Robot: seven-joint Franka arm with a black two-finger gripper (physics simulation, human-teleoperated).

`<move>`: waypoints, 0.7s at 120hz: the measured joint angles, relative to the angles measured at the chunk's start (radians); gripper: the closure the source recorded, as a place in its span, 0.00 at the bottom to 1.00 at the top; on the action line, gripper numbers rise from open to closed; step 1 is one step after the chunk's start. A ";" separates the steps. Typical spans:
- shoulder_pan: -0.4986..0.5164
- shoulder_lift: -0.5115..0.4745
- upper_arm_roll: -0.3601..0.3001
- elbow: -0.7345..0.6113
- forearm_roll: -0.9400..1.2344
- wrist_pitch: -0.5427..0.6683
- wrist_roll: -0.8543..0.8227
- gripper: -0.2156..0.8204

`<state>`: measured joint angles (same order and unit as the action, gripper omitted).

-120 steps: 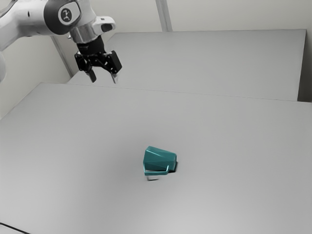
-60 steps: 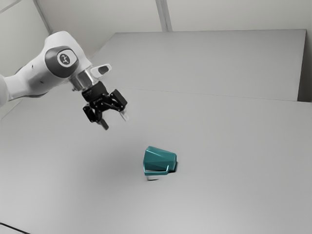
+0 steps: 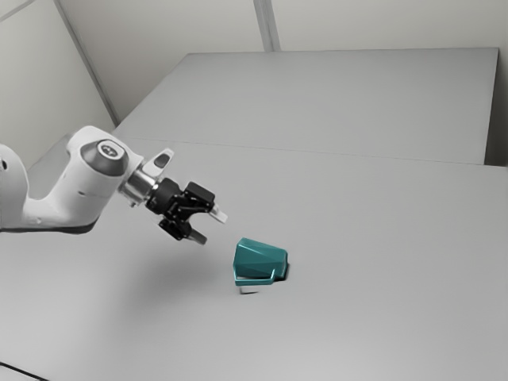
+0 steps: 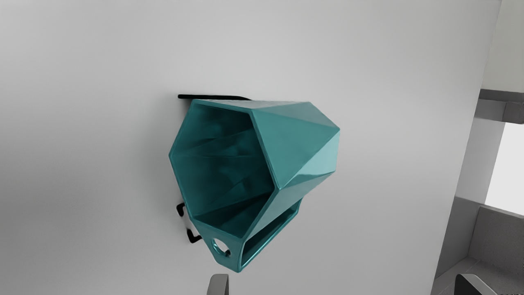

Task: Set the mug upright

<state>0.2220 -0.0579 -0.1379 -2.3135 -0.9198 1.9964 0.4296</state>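
You're approaching: gripper wide open, empty; mug on its side, well inside the worktop's edge. Next, ease in and straddle it.

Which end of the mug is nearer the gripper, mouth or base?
The mouth: it's the wider, open end, turned toward the gripper. The narrower base points away from it.

Mug lay on its side on the table, ahead of the claw, near but apart, mouth toward it.
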 joint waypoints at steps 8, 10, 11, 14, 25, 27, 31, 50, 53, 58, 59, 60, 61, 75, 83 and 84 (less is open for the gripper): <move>-0.004 0.014 -0.001 -0.015 -0.038 0.025 0.063 0.21; -0.005 0.019 -0.001 -0.017 -0.045 0.030 0.078 0.21; -0.005 0.021 -0.001 -0.018 -0.048 0.032 0.085 0.21; -0.007 0.027 -0.001 -0.021 -0.057 0.039 0.107 0.21; -0.013 0.053 -0.002 -0.027 -0.082 0.057 0.182 0.21; -0.014 0.059 -0.002 -0.028 -0.087 0.060 0.196 0.21; -0.016 0.070 -0.002 -0.028 -0.096 0.064 0.223 0.21; -0.017 0.118 -0.002 -0.027 -0.135 0.078 0.334 0.21; -0.015 0.124 -0.002 -0.025 -0.148 0.079 0.351 0.21; -0.012 0.133 -0.004 -0.022 -0.174 0.080 0.380 0.21; -0.011 0.134 -0.005 -0.022 -0.179 0.080 0.385 0.21; -0.011 0.134 -0.006 -0.022 -0.185 0.080 0.391 0.21; -0.011 0.135 -0.007 -0.021 -0.190 0.080 0.396 0.21; -0.012 0.140 -0.019 -0.021 -0.239 0.080 0.465 0.21; -0.015 0.147 -0.026 -0.021 -0.258 0.080 0.498 0.21; -0.016 0.148 -0.027 -0.021 -0.260 0.080 0.502 0.21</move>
<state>0.2063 0.0904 -0.1650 -2.3349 -1.1796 2.0760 0.9320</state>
